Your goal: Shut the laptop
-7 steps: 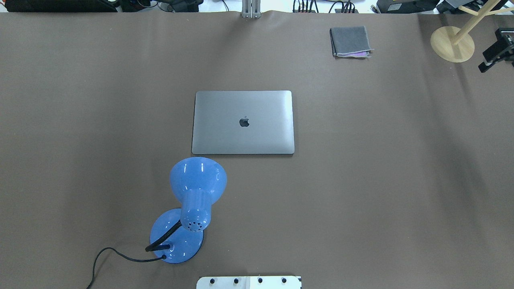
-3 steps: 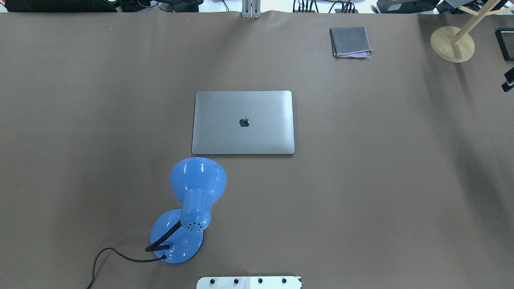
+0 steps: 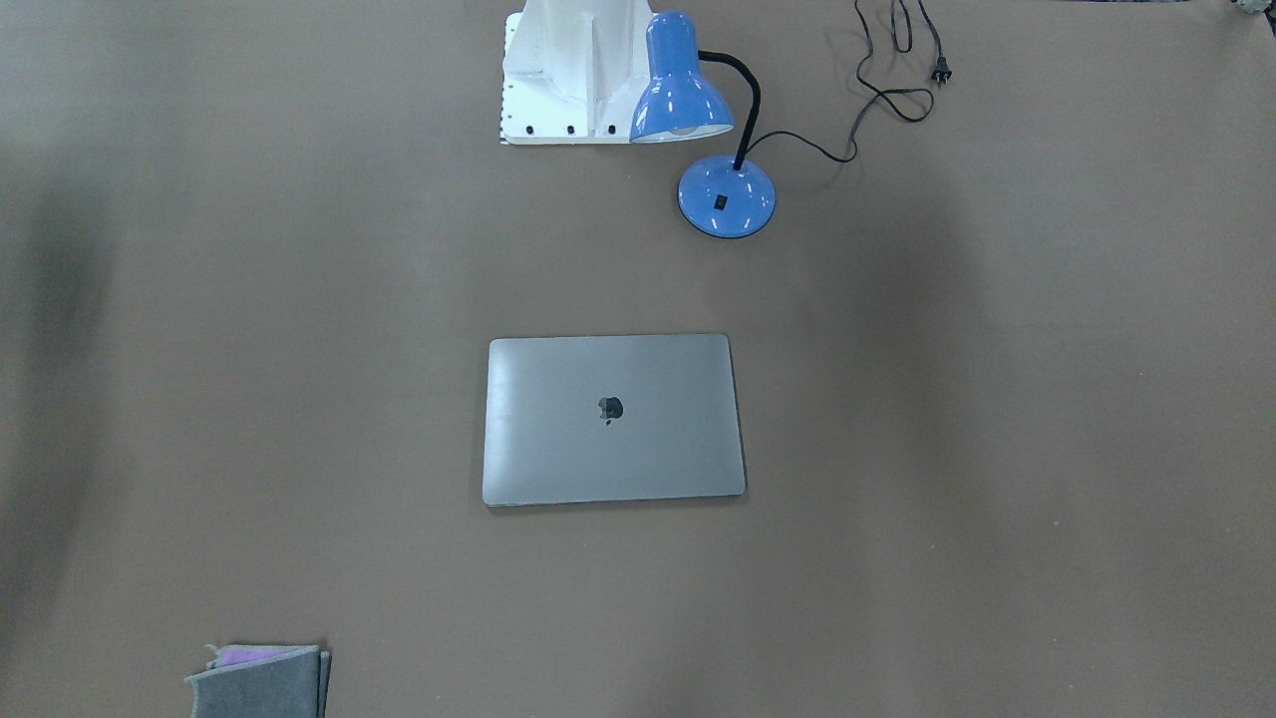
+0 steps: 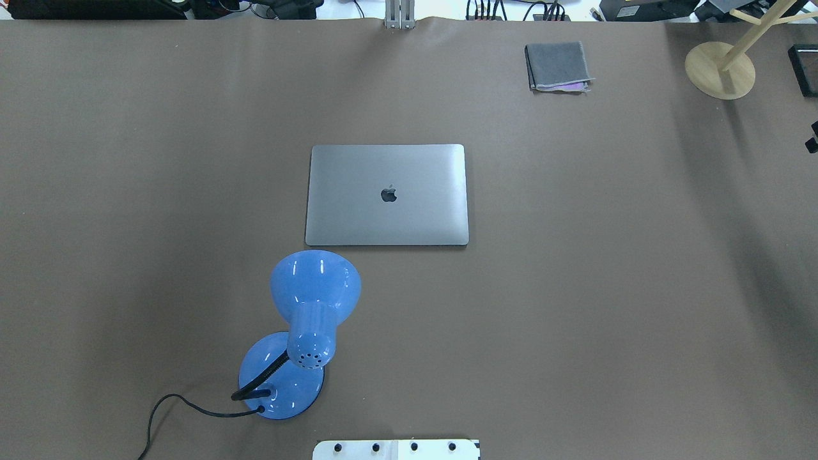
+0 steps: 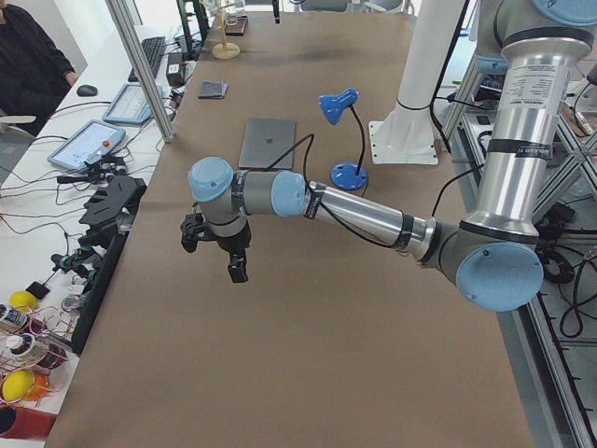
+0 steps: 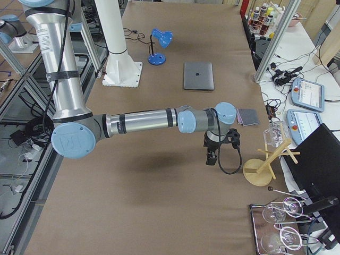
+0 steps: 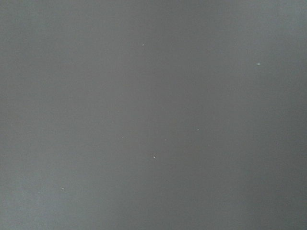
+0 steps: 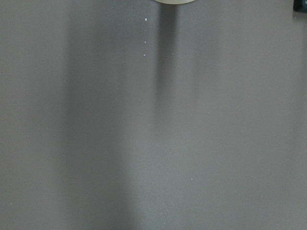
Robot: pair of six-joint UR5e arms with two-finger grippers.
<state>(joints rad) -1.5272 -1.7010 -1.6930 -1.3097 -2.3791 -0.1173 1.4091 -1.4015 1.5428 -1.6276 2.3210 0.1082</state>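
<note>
The space-grey laptop (image 4: 386,194) lies flat in the middle of the table with its lid down and the dark apple logo facing up. It also shows in the front-facing view (image 3: 613,419) and in both side views (image 5: 268,142) (image 6: 198,75). My left gripper (image 5: 233,266) hangs over bare table far to the laptop's left, and I cannot tell whether it is open or shut. My right gripper (image 6: 211,158) hangs far to the laptop's right. Only a black sliver of it (image 4: 813,144) shows at the overhead view's edge, so I cannot tell its state. The left wrist view shows only the table surface; the right one also shows the edge of the wooden stand's base.
A blue desk lamp (image 4: 307,319) with a black cord stands near the laptop's near left corner. A folded grey cloth (image 4: 557,66) lies at the far right. A wooden stand (image 4: 720,69) is at the far right corner. The white robot base (image 3: 568,70) stands at the near edge.
The right gripper has drawn back to the right and nearly left the overhead view. The laptop, lamp and cloth have not moved.
</note>
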